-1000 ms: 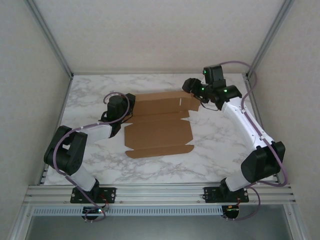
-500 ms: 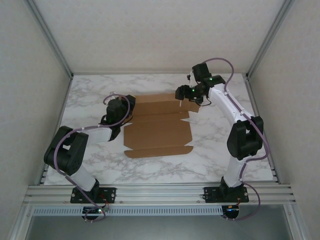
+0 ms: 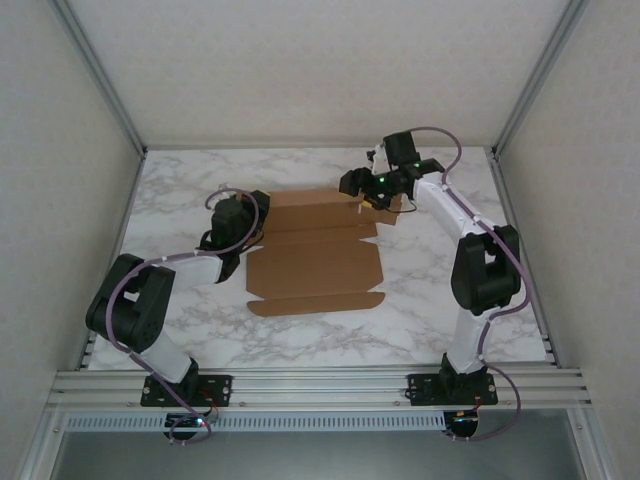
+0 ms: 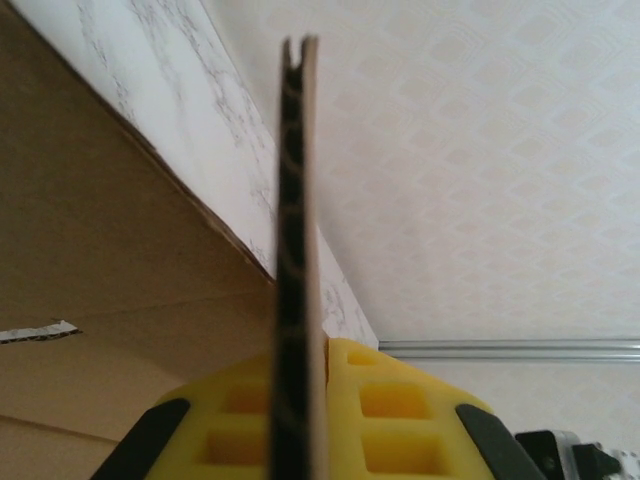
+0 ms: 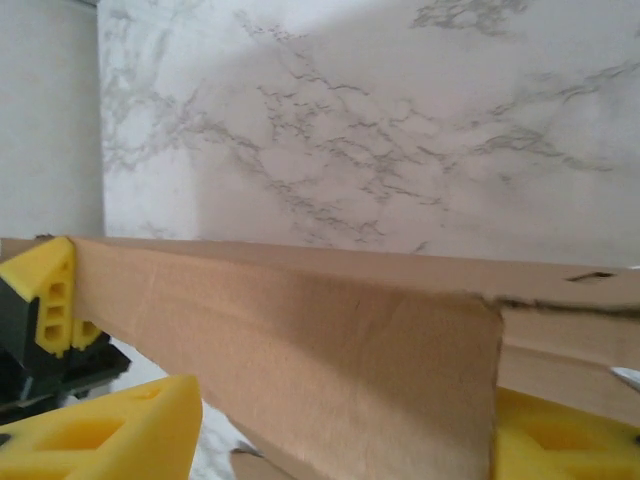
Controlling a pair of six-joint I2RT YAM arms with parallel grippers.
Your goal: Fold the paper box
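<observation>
The paper box (image 3: 315, 255) lies as a flat brown cardboard sheet in the middle of the marble table (image 3: 180, 190), its far panel tilted up. My left gripper (image 3: 255, 215) sits at the sheet's far left corner. In the left wrist view its yellow pads (image 4: 390, 405) are shut on a cardboard flap (image 4: 295, 200) seen edge-on. My right gripper (image 3: 358, 192) is at the far right corner. In the right wrist view it (image 5: 330, 440) is open, its yellow fingers (image 5: 100, 430) wide apart, with the raised panel (image 5: 300, 330) face-on between them.
Pale walls and aluminium frame posts (image 3: 100, 75) close in the table on three sides. A metal rail (image 3: 320, 385) runs along the near edge by the arm bases. Bare marble lies left, right and in front of the sheet.
The right arm has swung left and folded its elbow up, bringing its gripper onto the far right corner of the sheet. The left gripper has stayed clamped at the far left corner.
</observation>
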